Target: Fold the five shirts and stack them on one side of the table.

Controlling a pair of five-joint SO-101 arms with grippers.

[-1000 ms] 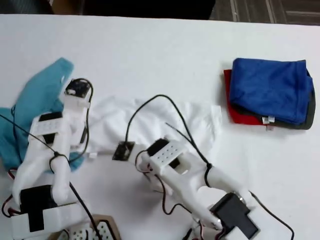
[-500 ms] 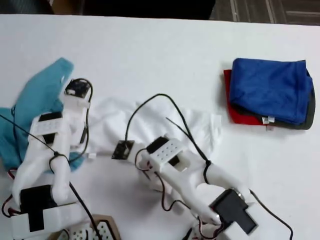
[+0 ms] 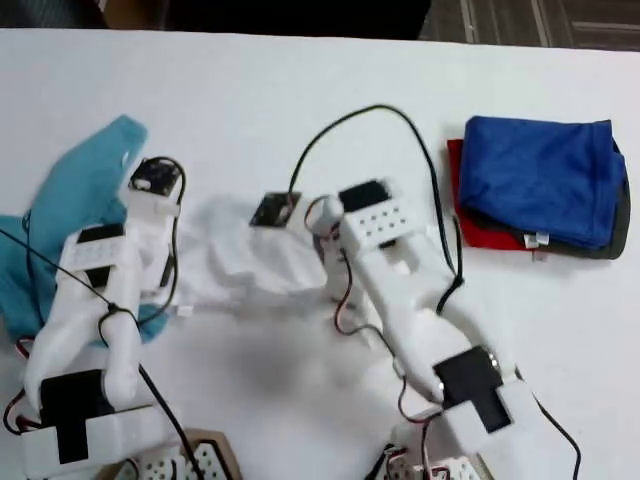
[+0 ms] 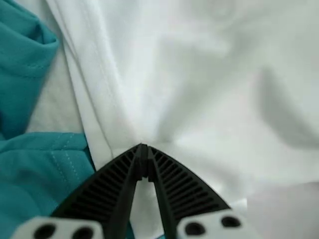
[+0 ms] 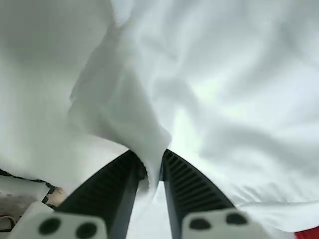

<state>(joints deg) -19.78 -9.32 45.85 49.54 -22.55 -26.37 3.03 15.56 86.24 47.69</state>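
The step in hand appears to be the fold of the white shirt [image 3: 255,265], which lies bunched on the surface [image 3: 300,90] between the two arms. The left hand [image 4: 143,149] is closed to a narrow pinch on the shirt's hemmed edge, just beside the teal shirt [image 3: 80,190], which lies unfolded at the left side of the surface. The right hand [image 5: 151,160] is clamped on a raised ridge of the same white cloth, and its arm reaches from the near edge of the surface up to the shirt's right end. At the right side, the blue shirt [image 3: 540,175] rests folded on the red shirt [image 3: 468,232], with a dark shirt [image 3: 622,225] showing beneath; three of five therefore seem done. The next move calls for laying the held ridge flat over the anchored half, matching the edges, and opening both hands only once the cloth lies smooth.
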